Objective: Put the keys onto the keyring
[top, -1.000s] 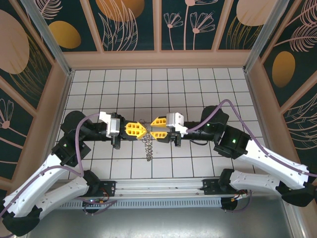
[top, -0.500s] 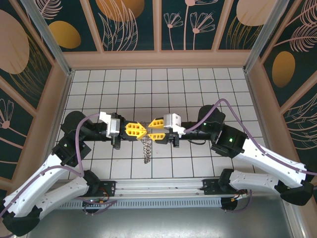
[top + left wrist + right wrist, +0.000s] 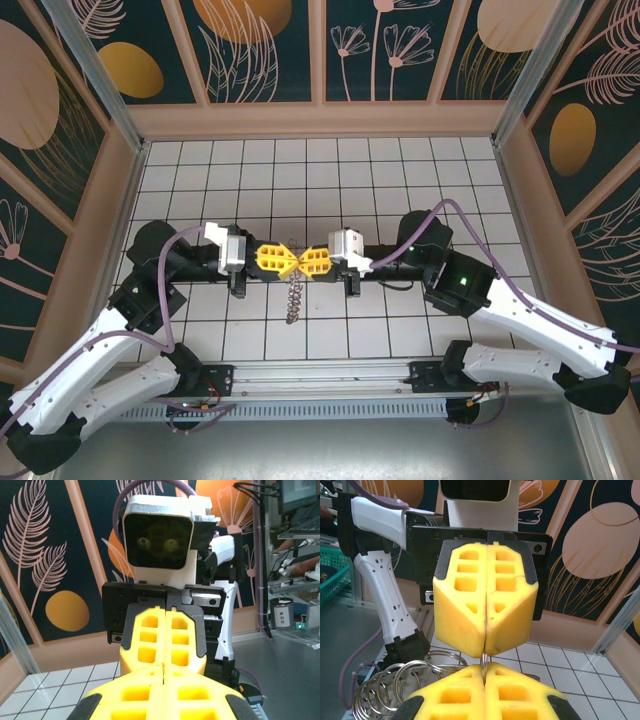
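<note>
My left gripper (image 3: 287, 262) and right gripper (image 3: 301, 262) meet tip to tip above the middle of the tiled floor, both with yellow jaws pressed shut. The keyring (image 3: 292, 298), a cluster of grey metal rings, hangs below the point where they meet. From the right wrist, a thin loop of the keyring (image 3: 484, 658) runs from the left gripper (image 3: 485, 647) into the seam of my right gripper (image 3: 484, 668), and more rings dangle at lower left. The left wrist view has the shut left gripper (image 3: 164, 669) against the right gripper (image 3: 165, 656). The keys are hidden.
White tiled floor (image 3: 400, 180) lies all around the grippers, walled by a tan wooden border (image 3: 320, 120). A metal rail (image 3: 320, 378) crosses the near edge between the two arm bases.
My right gripper has shut and its tips now touch the left gripper's. The hanging rings shifted slightly with them. The left gripper stayed shut.
</note>
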